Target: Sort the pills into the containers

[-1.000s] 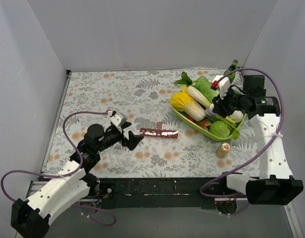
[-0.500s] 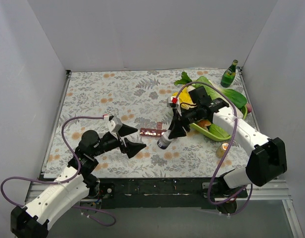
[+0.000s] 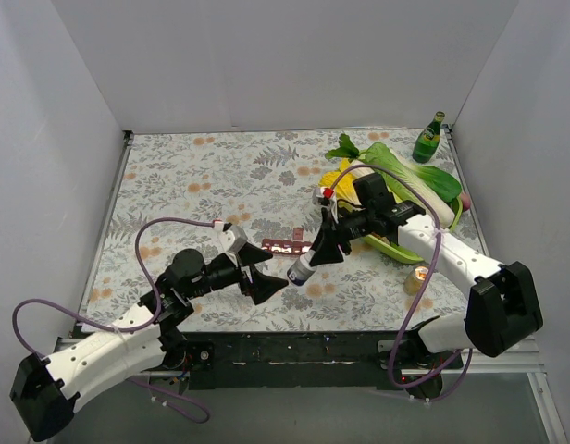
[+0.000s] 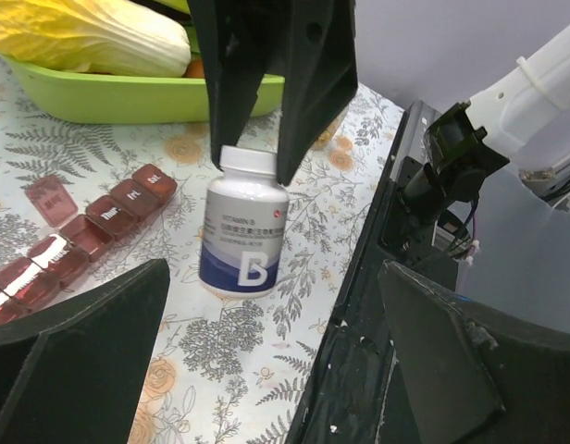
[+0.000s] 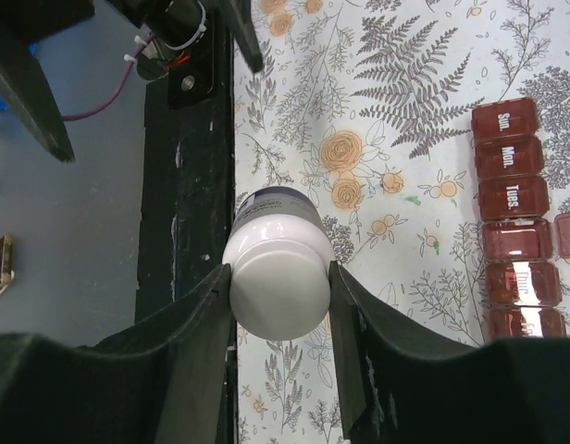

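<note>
Bottle-gripping right gripper, jaws clamped on the cap of a white pill bottle with a blue band and a large B. Just beside that, flat on the floral cloth, the containers: a dark-red strip with day labels, one lid flipped open, the green tray farther right. Left gripper close to the pill bottle, jaws wide apart and holding nothing.

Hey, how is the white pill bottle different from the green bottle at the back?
The pill bottle is squat and white with a blue band and a letter B; the green bottle is slim and narrow-necked. The pill bottle is gripped at its cap by the right hand; the green bottle stands untouched on the table, far right corner.
</note>
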`<action>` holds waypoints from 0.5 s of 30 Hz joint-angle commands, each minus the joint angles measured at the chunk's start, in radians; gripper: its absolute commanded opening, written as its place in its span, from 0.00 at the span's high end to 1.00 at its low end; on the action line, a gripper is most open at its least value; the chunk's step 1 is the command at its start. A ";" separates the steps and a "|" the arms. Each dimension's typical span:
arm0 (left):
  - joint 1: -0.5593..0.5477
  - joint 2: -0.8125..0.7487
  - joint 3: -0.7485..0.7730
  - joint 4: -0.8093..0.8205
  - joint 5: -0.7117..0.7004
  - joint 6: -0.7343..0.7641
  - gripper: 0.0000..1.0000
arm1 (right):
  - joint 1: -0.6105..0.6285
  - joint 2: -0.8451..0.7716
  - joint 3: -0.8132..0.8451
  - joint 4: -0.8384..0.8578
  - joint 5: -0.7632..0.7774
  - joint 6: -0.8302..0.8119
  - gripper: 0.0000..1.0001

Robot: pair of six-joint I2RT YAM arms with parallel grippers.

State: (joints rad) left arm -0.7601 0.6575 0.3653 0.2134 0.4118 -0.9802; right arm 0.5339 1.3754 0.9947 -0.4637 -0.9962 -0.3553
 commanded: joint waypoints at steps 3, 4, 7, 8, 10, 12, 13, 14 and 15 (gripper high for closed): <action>-0.130 0.042 0.012 0.023 -0.203 0.077 0.02 | -0.048 -0.049 -0.051 0.181 -0.082 0.164 0.87; -0.139 0.068 0.012 0.029 -0.215 0.090 0.02 | -0.048 -0.050 -0.057 0.200 -0.085 0.173 0.87; -0.174 0.115 0.035 0.046 -0.257 0.124 0.02 | -0.052 -0.053 -0.076 0.235 -0.104 0.219 0.88; -0.192 0.148 0.040 0.052 -0.269 0.138 0.02 | -0.054 -0.053 -0.080 0.244 -0.117 0.226 0.87; -0.208 0.181 0.046 0.079 -0.304 0.169 0.02 | -0.054 -0.053 -0.093 0.263 -0.128 0.257 0.88; -0.220 0.224 0.040 0.136 -0.303 0.218 0.02 | -0.054 -0.049 -0.099 0.289 -0.143 0.277 0.88; -0.222 0.240 0.037 0.156 -0.297 0.228 0.02 | -0.054 -0.049 -0.102 0.292 -0.147 0.285 0.88; -0.226 0.254 0.037 0.178 -0.291 0.250 0.02 | -0.054 -0.047 -0.105 0.301 -0.154 0.292 0.88; -0.228 0.283 0.040 0.207 -0.288 0.258 0.02 | -0.054 -0.045 -0.107 0.310 -0.157 0.300 0.88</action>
State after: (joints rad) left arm -0.9741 0.8948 0.3748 0.2947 0.1577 -0.8154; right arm 0.4824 1.3495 0.8940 -0.2394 -1.0859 -0.1200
